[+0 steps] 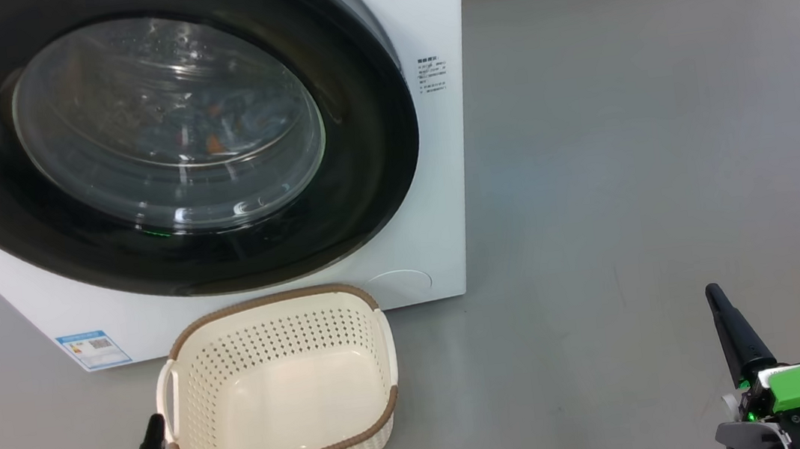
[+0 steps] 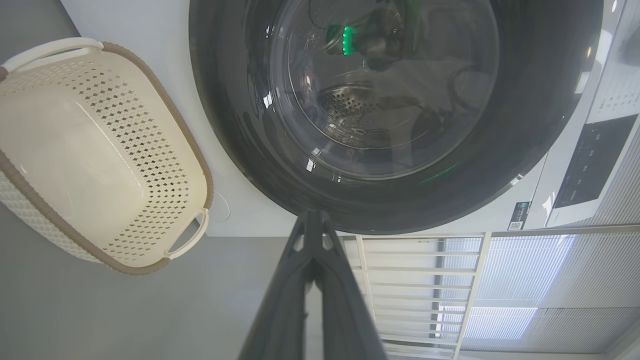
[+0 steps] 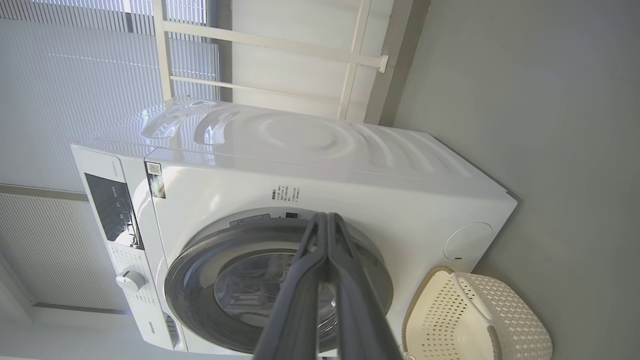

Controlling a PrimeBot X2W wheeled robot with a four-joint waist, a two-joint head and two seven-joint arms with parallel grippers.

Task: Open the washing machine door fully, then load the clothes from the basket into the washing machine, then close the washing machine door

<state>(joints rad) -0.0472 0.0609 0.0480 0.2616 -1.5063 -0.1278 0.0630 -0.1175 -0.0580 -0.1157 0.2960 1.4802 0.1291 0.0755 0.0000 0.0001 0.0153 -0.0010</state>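
- Plainly, my left gripper point(image 1: 153, 433) has its two dark fingers pressed together with nothing between them. It hovers well above the floor point(image 1: 625, 153), higher than the basket point(image 1: 285, 339) and not touching it.
- My right gripper point(image 1: 715, 298) is likewise pinched closed and empty, well apart from everything, out to the right of the basket over bare floor.
- Next outward, the basket sits on the floor at the foot of the washing machine point(image 1: 439, 235), and there is no cloth in it.
- Beyond it, the washing machine door point(image 1: 359, 131) lies flat against the front, ahead of both sets of fingertips. Neither gripper touches it.
- Through its glass I make out the clothes point(image 1: 209, 133), blue with orange flecks, lying in the drum.
- I judge the loading done and the closing step finished or very nearly so. Whether the latch has caught I cannot tell.
- If anything remains, it calls for a firm push on the black ring with closed fingers. Otherwise I need only hold my arms clear.
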